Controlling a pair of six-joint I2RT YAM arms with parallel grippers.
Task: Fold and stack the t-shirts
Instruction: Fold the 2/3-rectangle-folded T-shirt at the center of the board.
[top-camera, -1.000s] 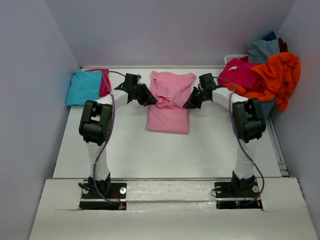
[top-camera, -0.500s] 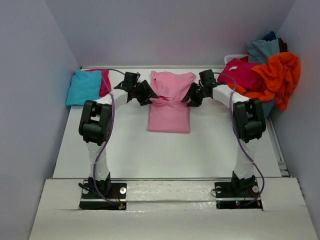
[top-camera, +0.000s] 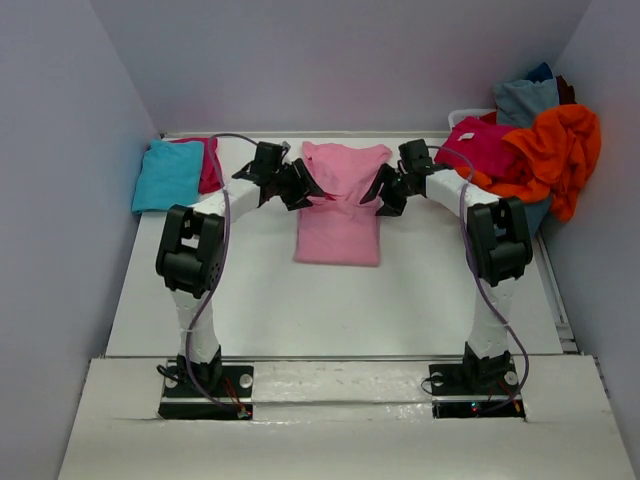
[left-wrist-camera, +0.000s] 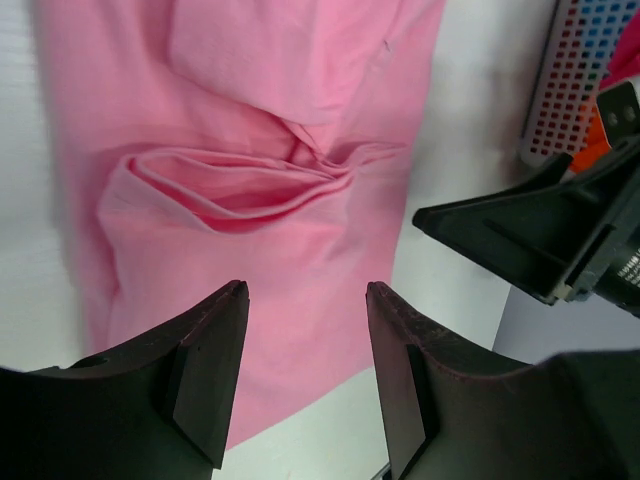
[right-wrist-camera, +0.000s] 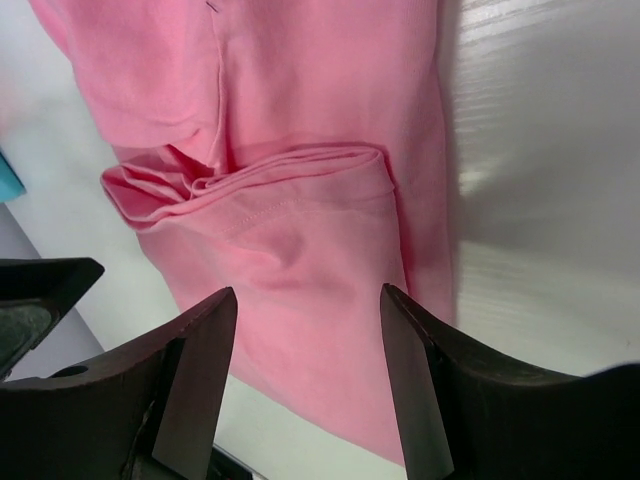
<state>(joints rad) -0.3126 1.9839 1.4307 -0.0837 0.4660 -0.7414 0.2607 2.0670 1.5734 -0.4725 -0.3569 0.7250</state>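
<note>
The light pink t-shirt (top-camera: 340, 205) lies part-folded at the middle back of the table, with a bunched fold across its middle (left-wrist-camera: 250, 185) (right-wrist-camera: 270, 175). My left gripper (top-camera: 305, 188) hovers at the shirt's left edge, jaws open and empty (left-wrist-camera: 305, 300). At the right edge is my right gripper (top-camera: 378, 195), also open with nothing between its fingers (right-wrist-camera: 305, 300). A turquoise t-shirt (top-camera: 167, 174) lies folded on a magenta one (top-camera: 208, 163) at the back left. An orange (top-camera: 560, 150), a magenta (top-camera: 483, 148) and a grey-blue t-shirt (top-camera: 525, 100) are piled at the back right.
The pile at the back right sits in a white basket (top-camera: 468, 116), whose perforated wall (left-wrist-camera: 580, 75) shows in the left wrist view. White table (top-camera: 340, 300) between walls on three sides; both arm bases stand at the near edge.
Both grippers have opened and let go of the pink shirt's edges. The shirt's folded part is still bunched up and both grippers have lifted slightly.
</note>
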